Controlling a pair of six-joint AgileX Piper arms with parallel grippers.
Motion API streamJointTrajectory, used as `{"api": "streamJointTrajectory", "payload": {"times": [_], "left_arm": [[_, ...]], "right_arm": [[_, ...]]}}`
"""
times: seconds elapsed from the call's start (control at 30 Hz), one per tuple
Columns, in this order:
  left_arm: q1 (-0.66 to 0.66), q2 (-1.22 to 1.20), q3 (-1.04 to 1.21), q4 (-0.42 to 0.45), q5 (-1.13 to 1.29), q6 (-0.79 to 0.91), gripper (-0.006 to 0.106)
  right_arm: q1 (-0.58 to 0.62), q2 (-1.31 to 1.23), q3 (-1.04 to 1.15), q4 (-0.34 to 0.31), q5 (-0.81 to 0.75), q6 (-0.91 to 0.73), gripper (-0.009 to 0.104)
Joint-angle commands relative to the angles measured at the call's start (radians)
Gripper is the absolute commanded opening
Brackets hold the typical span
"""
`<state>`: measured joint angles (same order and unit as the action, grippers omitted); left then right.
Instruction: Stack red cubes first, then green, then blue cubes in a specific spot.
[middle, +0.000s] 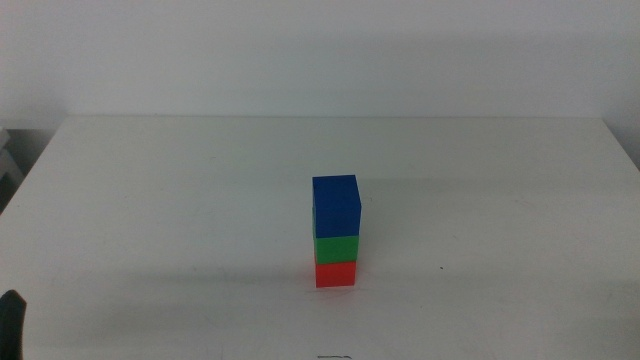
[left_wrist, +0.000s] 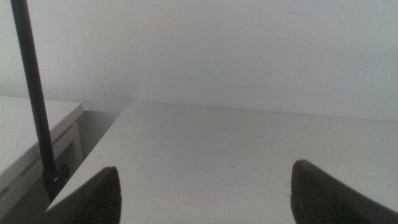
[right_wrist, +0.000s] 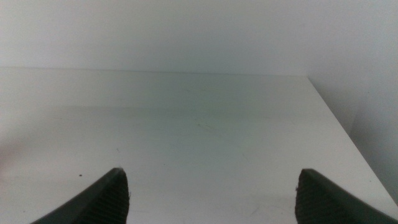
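A three-cube tower stands upright near the middle of the white table (middle: 180, 200) in the middle view. The red cube (middle: 335, 273) is at the bottom, the green cube (middle: 336, 248) rests on it, and the blue cube (middle: 336, 206) sits on top. No gripper touches the tower. My left gripper (left_wrist: 205, 193) is open with nothing between its jaws; a dark sliver of it (middle: 10, 325) shows at the middle view's lower left corner. My right gripper (right_wrist: 211, 196) is open and empty over bare table, and it is out of the middle view.
A thin black pole (left_wrist: 34, 99) and a lower white surface (left_wrist: 31, 124) stand beyond the table's left edge in the left wrist view. The table's right edge (right_wrist: 348, 130) runs close to the right gripper. A pale wall backs the table.
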<state>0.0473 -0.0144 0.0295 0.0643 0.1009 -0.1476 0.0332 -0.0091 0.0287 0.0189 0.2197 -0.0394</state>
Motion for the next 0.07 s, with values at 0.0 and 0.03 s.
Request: {"api": "streamJointTrajectory", "payload": {"times": [0.0, 0.03], "left_arm": [[0.003, -0.021, -0.004, -0.005, -0.085, -0.007, 0.094], [0.003, -0.021, -0.004, -0.005, -0.082, -0.007, 0.094]], "right_arm": [[0.003, -0.023, -0.017, -0.005, -0.080, -0.008, 0.091], [0.003, -0.023, -0.017, -0.005, -0.080, -0.008, 0.091]]}}
